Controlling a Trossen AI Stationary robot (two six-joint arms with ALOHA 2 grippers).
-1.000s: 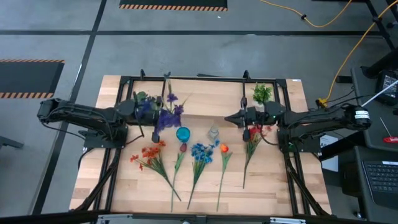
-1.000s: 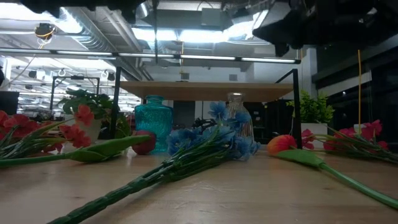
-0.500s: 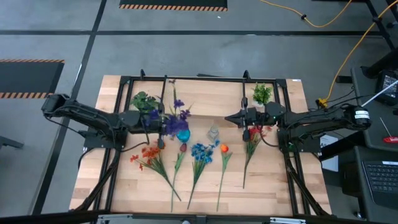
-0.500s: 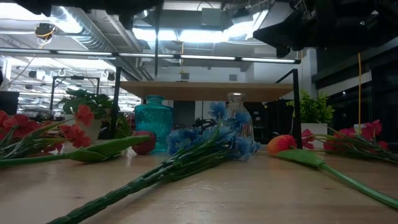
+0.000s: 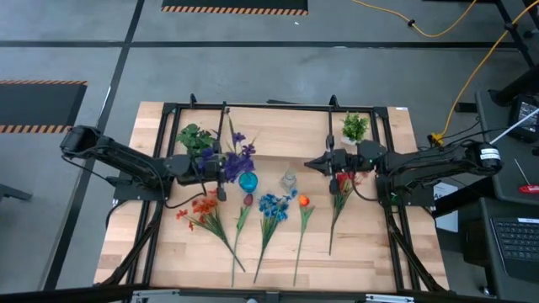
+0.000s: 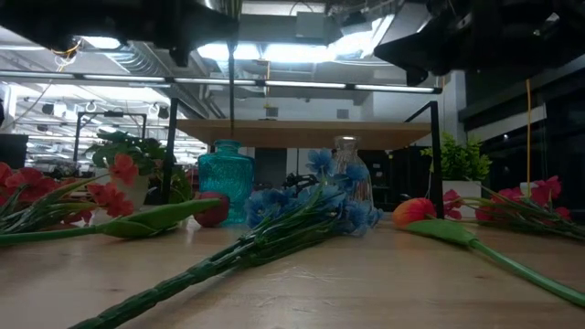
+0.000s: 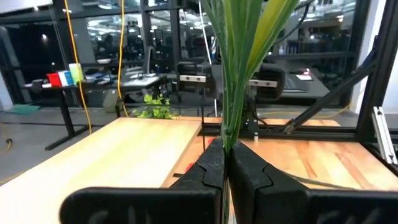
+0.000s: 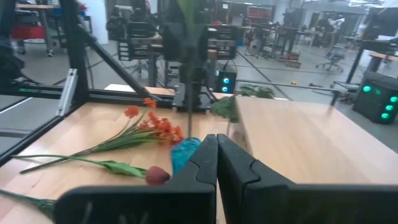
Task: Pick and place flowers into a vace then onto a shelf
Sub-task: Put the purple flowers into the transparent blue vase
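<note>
My left gripper [image 5: 221, 171] [image 7: 225, 152] is shut on the purple spray [image 5: 239, 154], just left of the teal vase [image 5: 247, 181] [image 6: 226, 180]. The spray's thin stem [image 6: 231, 100] comes straight down toward the vase mouth. The other flowers lie flat on the tabletop: a red-orange spray [image 5: 202, 210], a dark bud [image 5: 248, 200], a blue spray [image 5: 271, 207], an orange bud [image 5: 303, 201] and a red spray [image 5: 341, 187]. My right gripper [image 5: 308, 163] [image 8: 216, 144] is shut on nothing, level just in front of the shelf [image 5: 278, 135] [image 6: 302, 132]. My left gripper pinches the purple spray's green stem [image 7: 227, 138] between its two fingers. They come level from the table's left and lie across the stem. The spray stands upright and lifted clear, with its blooms above the fingers and its lower stem [image 6: 231, 128] hanging over the teal vase.
A clear glass vase [image 5: 289, 179] [image 6: 347, 174] stands right of the teal one. Two potted plants [image 5: 195, 135] [image 5: 354, 126] sit near the shelf's ends. Black frame rails [image 5: 383, 210] run along the table's sides. Bare tabletop [image 5: 354, 261] lies toward the near edge.
My left gripper has carried the purple spray toward the table's right, up to the teal vase, and come down; the stem's lower end now hangs lower over the vase mouth. It has stayed shut on the stem.
</note>
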